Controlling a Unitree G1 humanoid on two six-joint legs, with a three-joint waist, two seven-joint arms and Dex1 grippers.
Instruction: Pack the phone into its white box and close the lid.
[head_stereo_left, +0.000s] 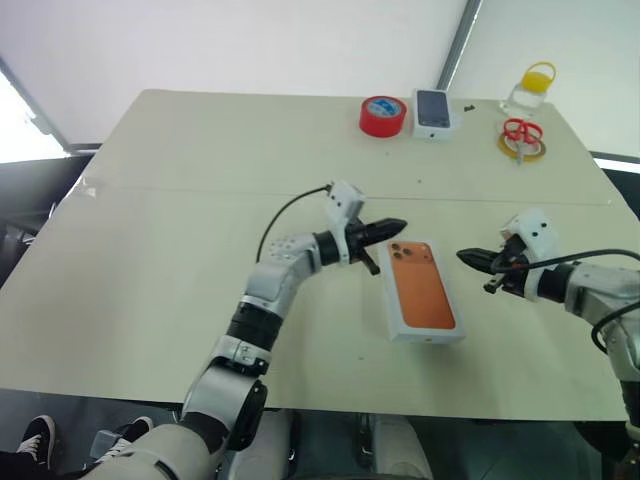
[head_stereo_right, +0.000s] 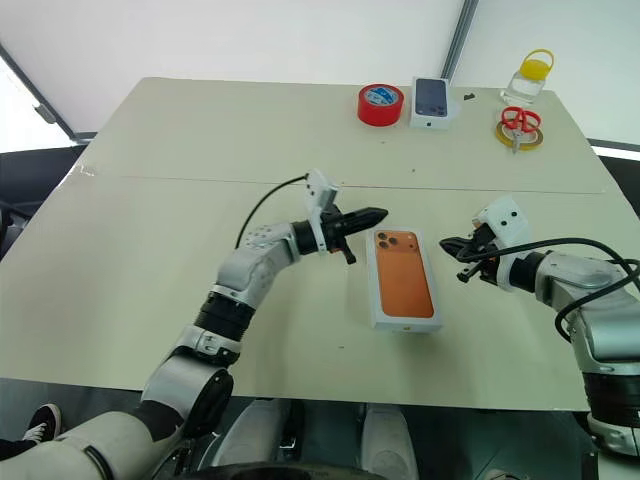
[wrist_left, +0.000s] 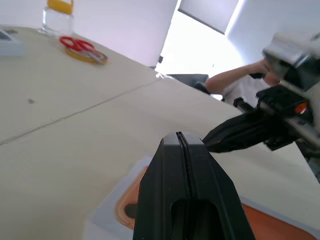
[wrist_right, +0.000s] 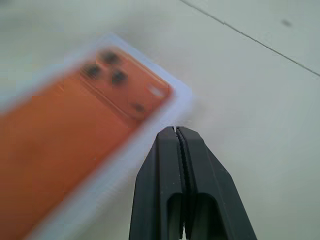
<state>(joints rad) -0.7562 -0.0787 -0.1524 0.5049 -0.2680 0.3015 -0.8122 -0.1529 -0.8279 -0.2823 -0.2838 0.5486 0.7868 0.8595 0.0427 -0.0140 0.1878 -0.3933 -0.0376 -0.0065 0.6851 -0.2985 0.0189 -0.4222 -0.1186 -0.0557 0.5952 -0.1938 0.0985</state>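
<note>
The orange phone (head_stereo_left: 420, 290) is a picture on top of the closed white box (head_stereo_left: 432, 337) in the middle of the table. My left gripper (head_stereo_left: 398, 227) is shut and empty. It points to the right and hovers just off the box's far left corner. My right gripper (head_stereo_left: 465, 257) is also shut and empty, and points left at the box's right side with a small gap between. In the right wrist view its closed tip (wrist_right: 176, 132) is beside the box's wall (wrist_right: 125, 155) near the lenses. The lid is on the box.
At the table's far edge sit a red tape roll (head_stereo_left: 382, 116), a small white carton with a phone picture (head_stereo_left: 432, 112), red scissors (head_stereo_left: 521, 131) on a yellow ring and a jar with a yellow cap (head_stereo_left: 532, 88). A person (wrist_left: 235, 82) sits beyond the table.
</note>
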